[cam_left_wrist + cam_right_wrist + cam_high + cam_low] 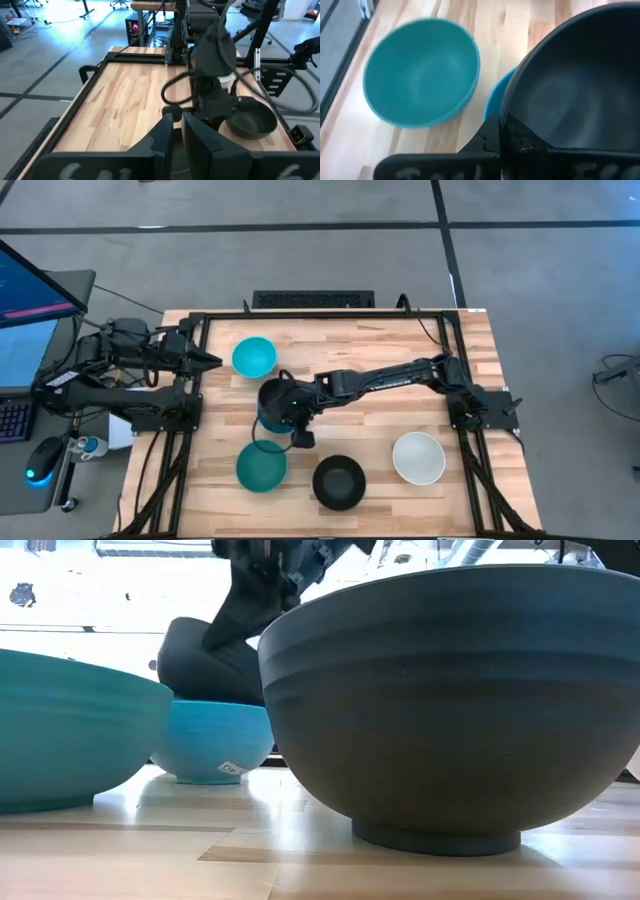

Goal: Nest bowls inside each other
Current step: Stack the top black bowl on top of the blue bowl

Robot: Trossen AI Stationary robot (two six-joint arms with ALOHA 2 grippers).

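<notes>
Right gripper (288,423) clamps the rim of a black bowl (580,90) held tilted over the blue bowl (268,423) mid-bench (340,350), nesting in hand; next move, by judgement: lower squarely, then release; left gripper (210,360) parked, fingers together

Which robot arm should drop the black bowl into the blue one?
The right arm, probably. Its right gripper already pinches the rim of a black bowl, tilted over the blue bowl mid-table. The left gripper sits at the table's left edge with its jaws shut and empty.
</notes>
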